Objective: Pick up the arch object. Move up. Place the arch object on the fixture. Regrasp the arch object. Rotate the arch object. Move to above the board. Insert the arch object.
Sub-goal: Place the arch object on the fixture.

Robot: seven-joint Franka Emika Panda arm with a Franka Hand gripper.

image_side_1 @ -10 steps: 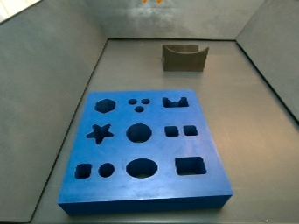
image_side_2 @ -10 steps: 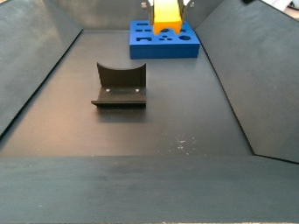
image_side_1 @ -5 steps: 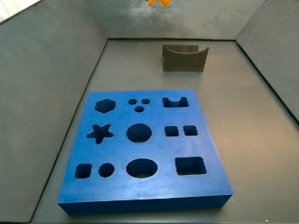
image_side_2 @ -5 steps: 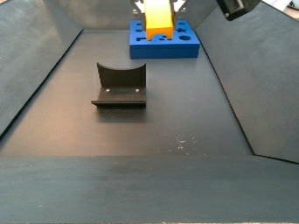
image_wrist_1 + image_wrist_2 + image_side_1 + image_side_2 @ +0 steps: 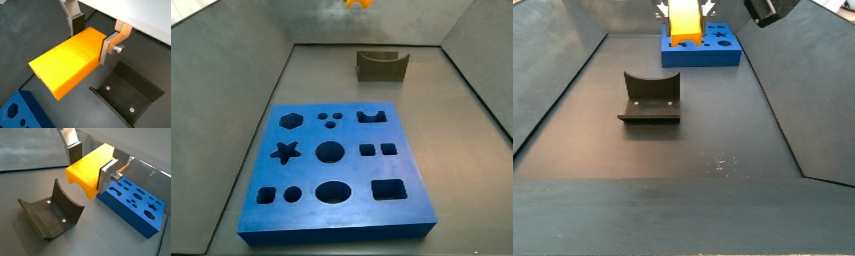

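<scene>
The arch object (image 5: 70, 60) is a yellow-orange block with its arch notch at the free end (image 5: 85, 174). My gripper (image 5: 92, 34) (image 5: 89, 159) is shut on it, one silver finger (image 5: 110, 46) flat on each side. In both side views the arch object hangs high in the air (image 5: 683, 22) (image 5: 356, 3), well above the floor. The fixture (image 5: 649, 97) (image 5: 381, 65) (image 5: 50, 215) (image 5: 130, 95), a dark block with a U-shaped dip, stands on the floor apart from it, with nothing in it. The blue board (image 5: 338, 170) (image 5: 700, 50) (image 5: 133, 200) (image 5: 20, 112) lies flat, its shaped holes unfilled.
Grey sloping walls (image 5: 231, 90) (image 5: 800, 100) close in the dark floor (image 5: 687, 170) on all sides. A dark part of the arm (image 5: 764, 10) reaches in at the upper right corner of a side view.
The gripper has carried the arch object a little sideways while holding it high. The dark part of the arm has come further into a side view. Fixture and board have not moved.
</scene>
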